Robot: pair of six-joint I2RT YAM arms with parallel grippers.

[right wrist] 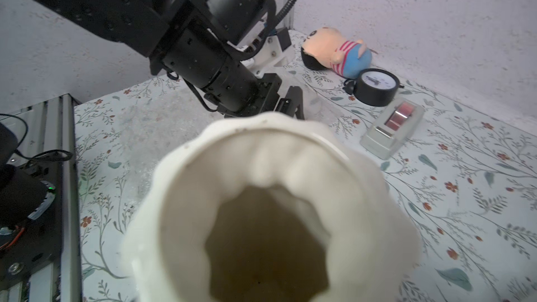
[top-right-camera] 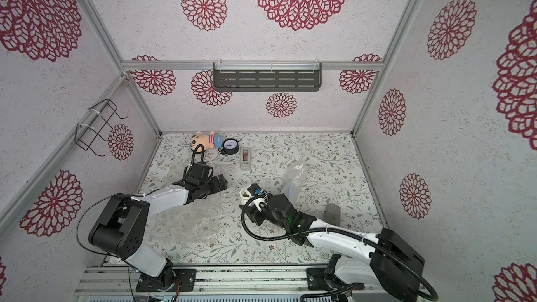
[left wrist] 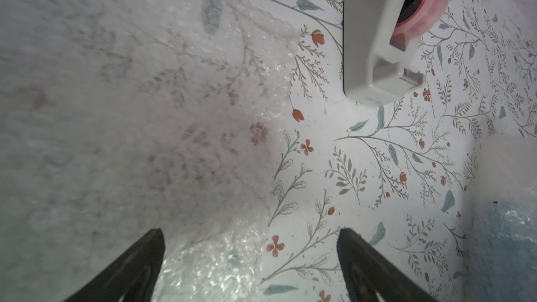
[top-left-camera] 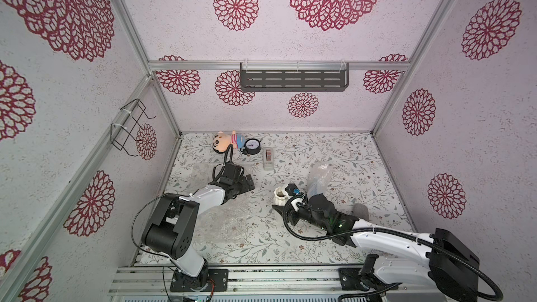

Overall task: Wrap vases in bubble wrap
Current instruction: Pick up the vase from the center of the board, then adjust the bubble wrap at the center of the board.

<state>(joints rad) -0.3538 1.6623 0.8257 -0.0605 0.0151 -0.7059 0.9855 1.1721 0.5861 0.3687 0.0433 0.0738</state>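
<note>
The cream-white ribbed ceramic vase (top-left-camera: 280, 196) is seen held up above the middle of the floral-patterned table (top-left-camera: 334, 146), its wide mouth filling the right wrist view. It is clamped by the right gripper (top-left-camera: 285, 199), a black finger laid against each side in both top views. Just beside it, toward the back wall, a crumpled bundle of clear bubble wrap (top-left-camera: 319, 177) is found, with a light blue shape showing through. A second clear bubble wrap sheet (top-left-camera: 229, 222) is spread flat under the left arm. Over its edge the left gripper (left wrist: 251, 230) is held, jaws wide apart, nothing between them. Further back a beige tape dispenser (top-left-camera: 268, 158) is spotted, then a round black dial gauge (top-left-camera: 252, 146) and a plush doll (top-left-camera: 228, 140) by the wall. A grey oblong case (top-left-camera: 360, 210) is glimpsed beside the right arm.
</note>
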